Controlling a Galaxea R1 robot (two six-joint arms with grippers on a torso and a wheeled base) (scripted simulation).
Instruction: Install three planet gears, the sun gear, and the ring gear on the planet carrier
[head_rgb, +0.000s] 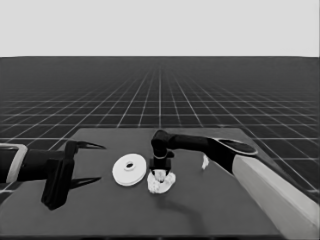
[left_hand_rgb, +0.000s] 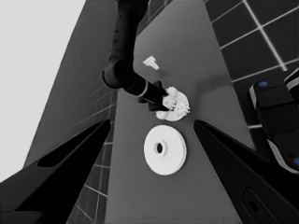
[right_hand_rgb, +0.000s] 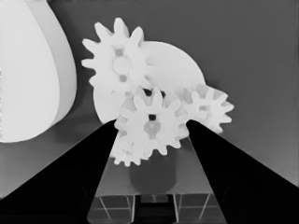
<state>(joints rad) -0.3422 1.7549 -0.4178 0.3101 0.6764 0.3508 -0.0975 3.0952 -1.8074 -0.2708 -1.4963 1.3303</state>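
Gripping a small toothed gear (right_hand_rgb: 152, 126) between its two fingers, the right gripper (head_rgb: 160, 173) stands over the smaller round part (head_rgb: 161, 184) near the table's middle. Three more gears lie on that part around the held one: one (right_hand_rgb: 119, 63) towards the larger round part, one (right_hand_rgb: 208, 108) on the opposite side, one (right_hand_rgb: 127, 151) partly hidden below. The larger round part (head_rgb: 128, 170) lies just beside it. A thin white piece (head_rgb: 205, 161) rests apart, beyond the right arm. The left gripper (head_rgb: 87, 162) waits spread wide over the table's (head_rgb: 225, 210) left end, holding nothing.
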